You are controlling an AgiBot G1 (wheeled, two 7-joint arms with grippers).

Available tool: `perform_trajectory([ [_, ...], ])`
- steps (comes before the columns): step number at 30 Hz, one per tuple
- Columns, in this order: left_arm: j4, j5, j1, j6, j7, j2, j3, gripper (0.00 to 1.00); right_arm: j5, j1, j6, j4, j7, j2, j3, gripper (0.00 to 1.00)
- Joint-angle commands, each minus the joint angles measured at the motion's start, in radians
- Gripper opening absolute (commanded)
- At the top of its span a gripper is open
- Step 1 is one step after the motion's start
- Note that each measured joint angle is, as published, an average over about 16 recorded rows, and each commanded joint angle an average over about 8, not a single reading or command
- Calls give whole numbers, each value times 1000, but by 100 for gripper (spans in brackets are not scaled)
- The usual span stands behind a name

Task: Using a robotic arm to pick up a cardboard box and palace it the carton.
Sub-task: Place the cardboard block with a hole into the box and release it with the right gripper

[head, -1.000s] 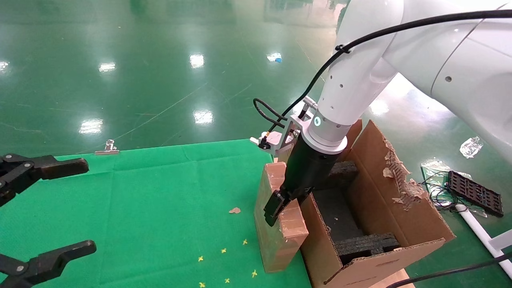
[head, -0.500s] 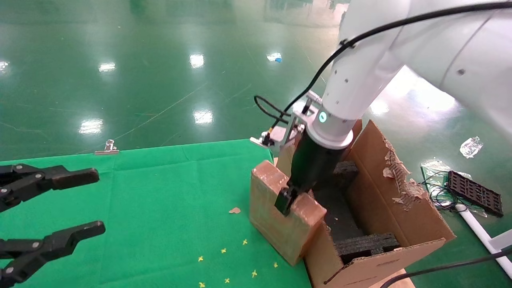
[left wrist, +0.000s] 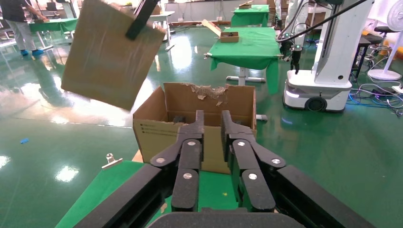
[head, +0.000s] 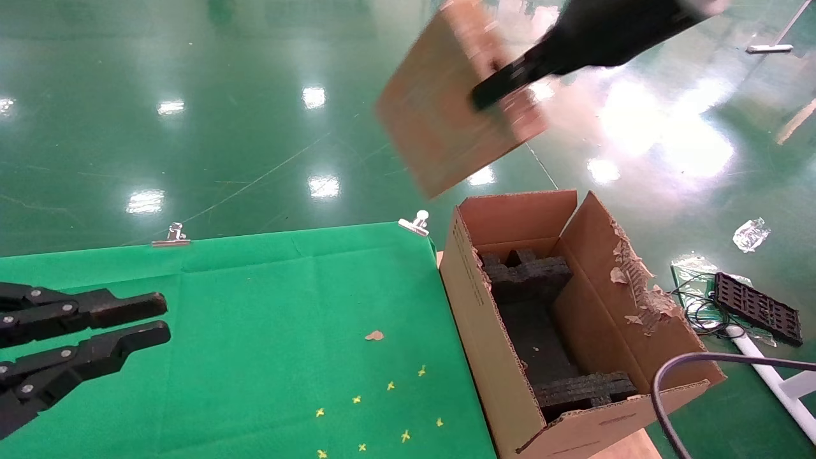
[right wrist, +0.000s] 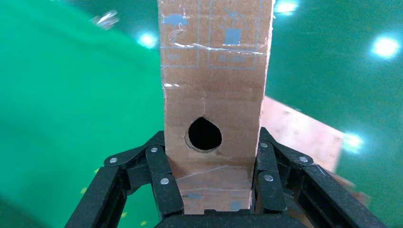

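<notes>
Since half a second ago I've swung the cardboard box point(head: 456, 105) off the green cloth point(head: 255, 306) to the upper centre of the head view, tilted, above the carton point(head: 484, 331) at lower right. My right gripper point(right wrist: 209, 156) clamps its broad faces (round hole between the fingers). My left gripper point(head: 150, 319), nearly closed and empty, idles at lower left. Transport step, I reckon; next, lower it between the foam inserts point(head: 532, 277).
</notes>
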Motion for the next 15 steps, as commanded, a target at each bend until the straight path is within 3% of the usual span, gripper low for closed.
perform_trajectory([
  [1,0,0,0,0,0,0,0,0,-10,32,11,-49,-26,18,7,0],
  [3,0,0,0,0,0,0,0,4,-30,31,14,-102,-39,22,-3,0],
  [10,0,0,0,0,0,0,1,92,-98,-23,19,-262,-71,21,-51,0],
  [11,0,-1,0,0,0,0,1,100,-105,-35,18,-280,-76,21,-57,0],
  [15,0,-1,0,0,0,0,1,100,-121,-87,2,-343,-90,24,-76,0],
])
